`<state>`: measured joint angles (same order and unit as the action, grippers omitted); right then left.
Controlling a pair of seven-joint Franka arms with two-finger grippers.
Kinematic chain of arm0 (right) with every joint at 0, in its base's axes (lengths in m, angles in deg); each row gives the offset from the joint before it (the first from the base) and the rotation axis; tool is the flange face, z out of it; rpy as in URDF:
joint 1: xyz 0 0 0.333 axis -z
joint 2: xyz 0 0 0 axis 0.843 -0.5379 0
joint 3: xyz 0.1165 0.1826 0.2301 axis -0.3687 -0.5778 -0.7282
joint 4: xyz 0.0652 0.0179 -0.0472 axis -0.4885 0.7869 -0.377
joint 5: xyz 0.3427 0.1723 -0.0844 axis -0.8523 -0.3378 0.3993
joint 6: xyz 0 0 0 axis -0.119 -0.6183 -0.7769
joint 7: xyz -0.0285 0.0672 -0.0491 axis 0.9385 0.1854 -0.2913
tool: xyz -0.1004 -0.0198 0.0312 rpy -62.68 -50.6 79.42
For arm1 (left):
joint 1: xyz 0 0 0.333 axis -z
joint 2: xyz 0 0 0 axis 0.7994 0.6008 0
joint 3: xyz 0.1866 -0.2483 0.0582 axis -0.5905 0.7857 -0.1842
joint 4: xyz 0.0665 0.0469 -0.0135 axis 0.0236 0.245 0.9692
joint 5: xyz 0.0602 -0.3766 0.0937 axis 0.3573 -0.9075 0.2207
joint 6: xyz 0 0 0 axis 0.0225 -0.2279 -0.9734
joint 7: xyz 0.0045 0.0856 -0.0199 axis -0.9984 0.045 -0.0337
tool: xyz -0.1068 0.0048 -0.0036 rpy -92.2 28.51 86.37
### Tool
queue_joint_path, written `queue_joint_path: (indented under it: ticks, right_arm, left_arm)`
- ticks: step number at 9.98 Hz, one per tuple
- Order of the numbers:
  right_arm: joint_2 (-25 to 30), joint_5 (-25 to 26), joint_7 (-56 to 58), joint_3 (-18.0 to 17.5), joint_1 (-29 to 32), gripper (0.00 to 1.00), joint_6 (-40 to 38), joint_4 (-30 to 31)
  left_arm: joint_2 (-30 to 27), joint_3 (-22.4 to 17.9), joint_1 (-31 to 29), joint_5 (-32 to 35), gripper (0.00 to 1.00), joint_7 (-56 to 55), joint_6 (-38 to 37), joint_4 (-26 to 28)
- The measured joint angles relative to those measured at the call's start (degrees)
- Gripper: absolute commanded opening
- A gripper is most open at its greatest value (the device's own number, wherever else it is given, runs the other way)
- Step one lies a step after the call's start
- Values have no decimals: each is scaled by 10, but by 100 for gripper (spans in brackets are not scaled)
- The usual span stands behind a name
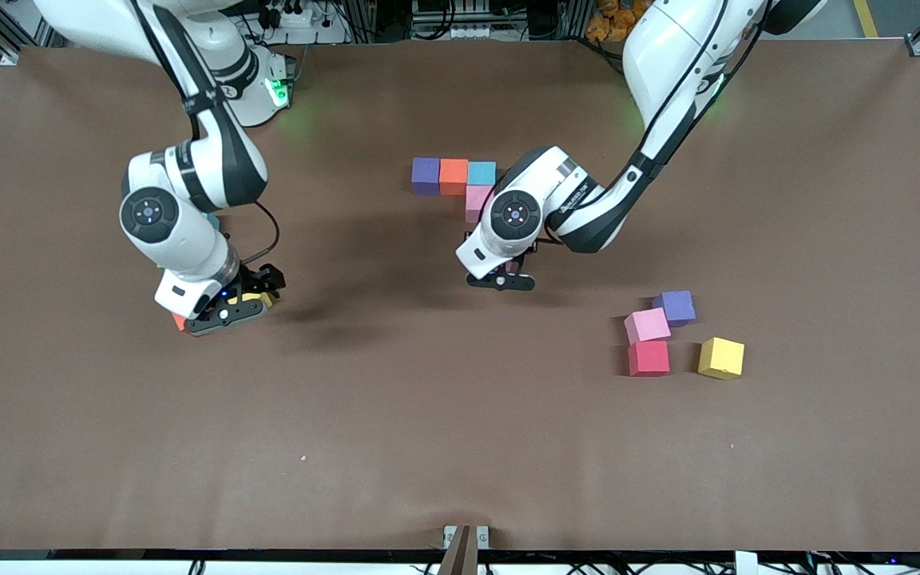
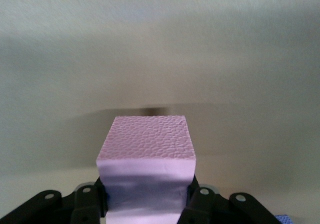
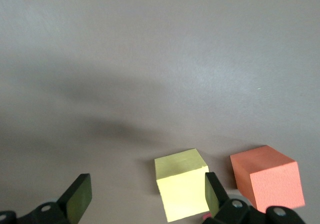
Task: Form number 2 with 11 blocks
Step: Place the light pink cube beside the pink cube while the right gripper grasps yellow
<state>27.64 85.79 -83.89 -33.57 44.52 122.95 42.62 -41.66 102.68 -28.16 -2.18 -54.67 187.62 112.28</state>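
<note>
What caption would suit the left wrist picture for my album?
The left gripper, its jaws shut on a pink block, holds it above the brown table.

From the front I am seeing the left claw partly covered by its own white wrist, so the pale pink foam cube it is pinching is showing clearly only in the left wrist view, cut off at the frame's edge. The right arm is hiding most of the small orange foam cube and the small yellow foam cube under the right claw. The left arm is overlapping the pink foam cube in the row.
</note>
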Motion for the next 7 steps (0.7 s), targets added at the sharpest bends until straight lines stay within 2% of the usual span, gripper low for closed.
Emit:
queue_joint_path:
  ticks: [3,7]
  right_arm:
    - [-25,0,71,0,16,100,107,66]
    - [-28,0,124,-1,57,100,115,82]
  left_arm:
    - [8,0,16,-7,54,0,3,1]
    - [16,0,28,-34,54,0,5,3]
